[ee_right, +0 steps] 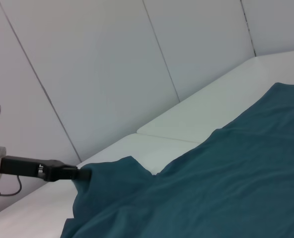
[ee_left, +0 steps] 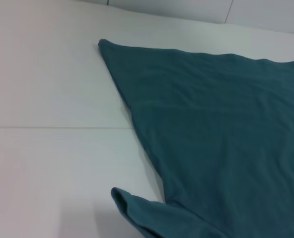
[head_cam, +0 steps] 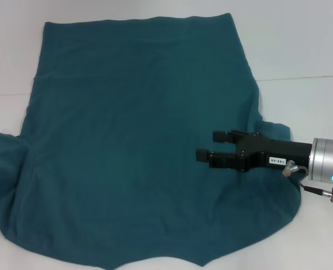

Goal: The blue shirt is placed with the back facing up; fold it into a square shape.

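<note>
1. the large dark teal-blue short-sleeved t-shirt of soft plain fabric [head_cam: 138, 140] lies spread over the white tabletop [head_cam: 301, 45], covering most of what my head camera sees
2. its straight hem runs along the far edge, while one sleeve trails off to my left and the other sits under my right arm
3. my right pincer [head_cam: 206, 146], black with two parallel fingers, hovers over the shirt's right side, pointing toward my left; the fingers stand spread apart with nothing between them
4. my left pincer [ee_right: 85, 173] shows only in the right wrist view, at the far sleeve of the cloth; it is pinching the fabric
5. pale wall panels [ee_right: 112, 64] rise behind the table
</note>
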